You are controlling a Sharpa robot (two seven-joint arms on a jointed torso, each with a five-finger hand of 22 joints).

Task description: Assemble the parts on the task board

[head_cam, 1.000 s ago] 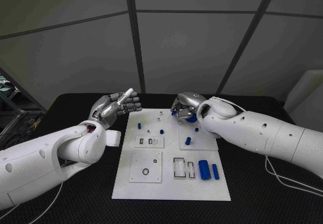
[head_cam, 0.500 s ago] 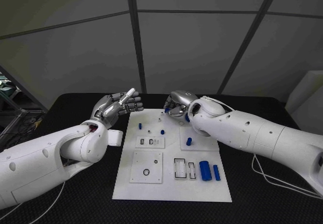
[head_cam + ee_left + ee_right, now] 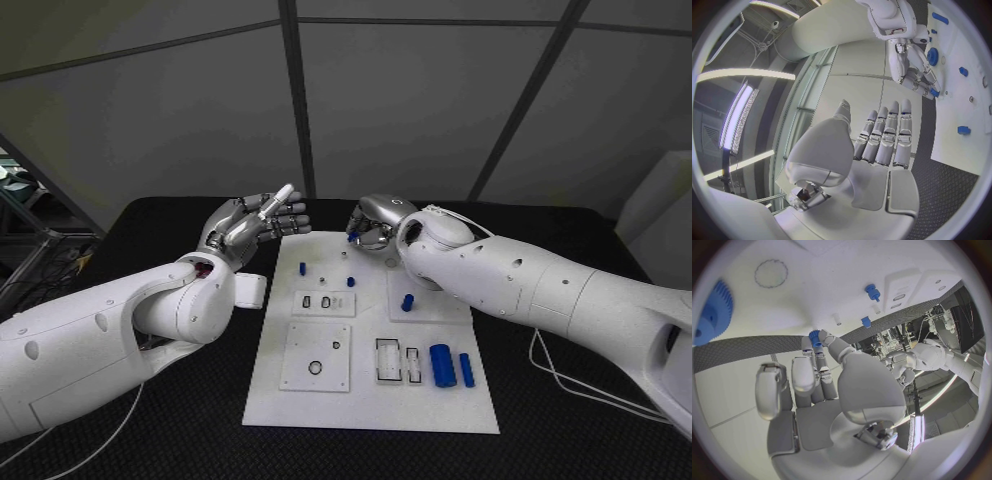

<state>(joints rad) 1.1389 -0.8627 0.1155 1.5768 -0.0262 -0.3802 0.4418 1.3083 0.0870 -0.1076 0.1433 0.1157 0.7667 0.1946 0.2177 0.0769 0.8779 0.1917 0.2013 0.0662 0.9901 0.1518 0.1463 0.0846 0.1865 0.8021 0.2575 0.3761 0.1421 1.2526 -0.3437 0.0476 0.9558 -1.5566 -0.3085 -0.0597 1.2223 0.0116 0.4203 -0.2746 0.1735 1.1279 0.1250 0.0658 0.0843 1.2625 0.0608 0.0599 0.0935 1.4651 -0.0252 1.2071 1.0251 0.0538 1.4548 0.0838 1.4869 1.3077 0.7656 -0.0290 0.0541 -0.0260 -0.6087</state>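
Note:
The white task board [image 3: 368, 400] lies in the middle of the table. My right hand [image 3: 372, 224] hovers over its far edge and pinches a small blue part [image 3: 353, 236] between thumb and fingertip; the right wrist view shows the same blue part [image 3: 815, 337] at the fingertips. A blue gear [image 3: 714, 312] lies on the board beside that hand. My left hand [image 3: 260, 224] is raised off the board's far left corner, fingers straight and holding nothing, as the left hand [image 3: 879, 145] in its wrist view confirms. Blue pegs [image 3: 302, 268] stand in the board, and two blue cylinders [image 3: 438, 365] lie near its right side.
The white block [image 3: 250, 290] just left of the board is part of my left arm's wrist. Raised white fixtures with slots and holes [image 3: 320, 303] occupy the board's middle. Black table surface surrounds the board, with a cable [image 3: 577, 385] trailing at the right.
My right hand has moved left along the board's far edge, carrying the small blue part. My left hand has stayed raised in about the same place.

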